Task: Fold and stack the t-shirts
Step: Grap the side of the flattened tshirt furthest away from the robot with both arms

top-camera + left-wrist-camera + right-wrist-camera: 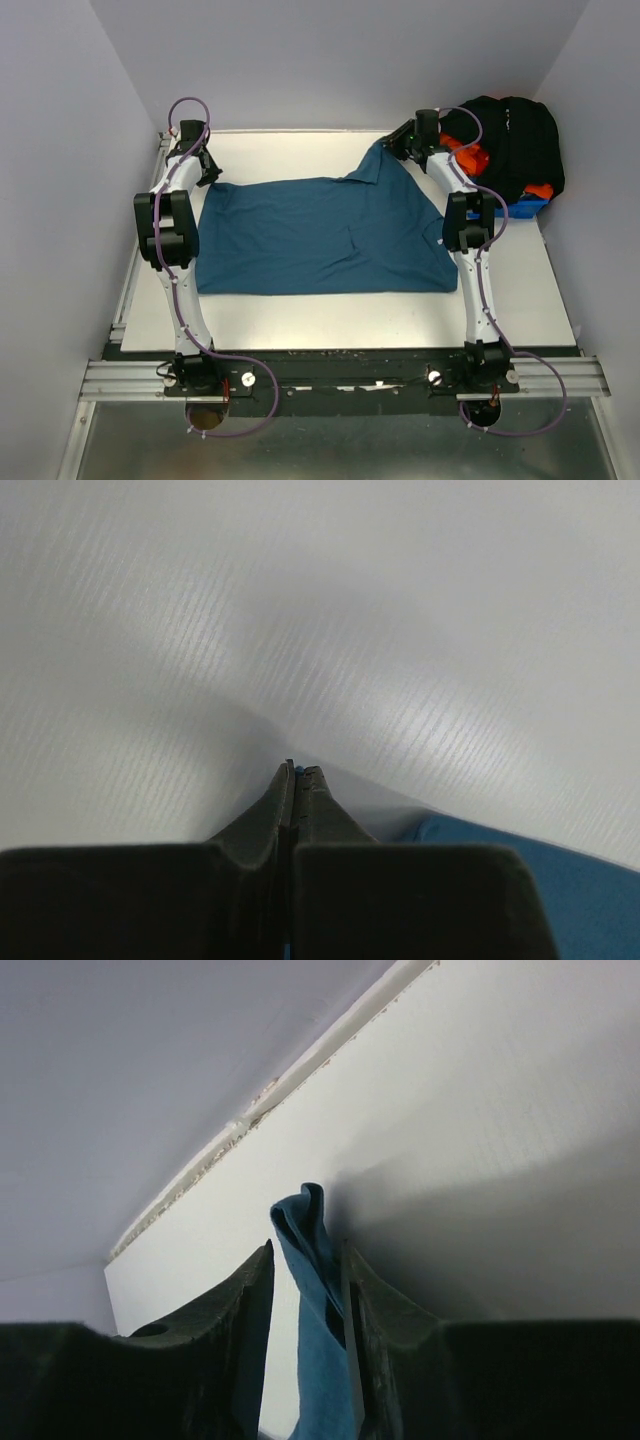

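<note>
A teal-blue t-shirt (320, 235) lies spread flat on the white table (350, 315), its far right corner pulled up toward the back. My left gripper (208, 170) is at the shirt's far left corner. In the left wrist view it (300, 770) is shut, with a thin sliver of blue cloth pinched at the tips and more of the shirt (560, 880) to the lower right. My right gripper (395, 140) is at the raised far right corner. In the right wrist view it (306, 1248) stands open around a bunched fold of the shirt (320, 1290); the cloth rests against the right finger, with a gap to the left one.
At the back right, a heap of black (515, 140) and orange (470, 155) shirts sits on a small blue bin (525, 208), close behind the right arm. Grey walls enclose the table on three sides. A metal rail (340, 380) runs along the near edge.
</note>
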{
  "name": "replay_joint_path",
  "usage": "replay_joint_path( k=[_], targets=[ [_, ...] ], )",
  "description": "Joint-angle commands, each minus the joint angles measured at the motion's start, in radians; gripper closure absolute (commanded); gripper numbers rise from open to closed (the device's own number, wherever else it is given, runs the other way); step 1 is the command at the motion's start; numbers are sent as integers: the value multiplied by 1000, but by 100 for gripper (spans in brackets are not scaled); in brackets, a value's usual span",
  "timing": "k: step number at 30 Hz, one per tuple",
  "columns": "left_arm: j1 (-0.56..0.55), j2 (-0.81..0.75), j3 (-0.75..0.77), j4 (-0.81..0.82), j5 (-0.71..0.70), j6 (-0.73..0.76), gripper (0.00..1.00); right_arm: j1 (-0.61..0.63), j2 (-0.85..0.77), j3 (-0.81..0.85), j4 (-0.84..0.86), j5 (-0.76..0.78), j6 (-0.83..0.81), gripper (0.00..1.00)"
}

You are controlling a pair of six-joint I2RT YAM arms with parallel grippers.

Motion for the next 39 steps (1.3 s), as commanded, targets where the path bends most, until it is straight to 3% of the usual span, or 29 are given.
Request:
replay_joint_path(
  k=[1,15,19,26,39],
  targets=[
    [5,-47,4,2,27,12,100,2,22,30,57,-38,-15,58],
    [3,-44,7,-1,39,18,100,-3,51,55,99,-79,1,56],
    [2,-42,9,-3,39,18,100,-4,48,52,91,-73,8,78],
    [2,-40,10,-6,36,21,100,-9,13,-9,89,-47,1,99],
    [3,-85,-19,-9,-24,31,100,-9,-249,-294,114,-70,-90,99]
  ],
)
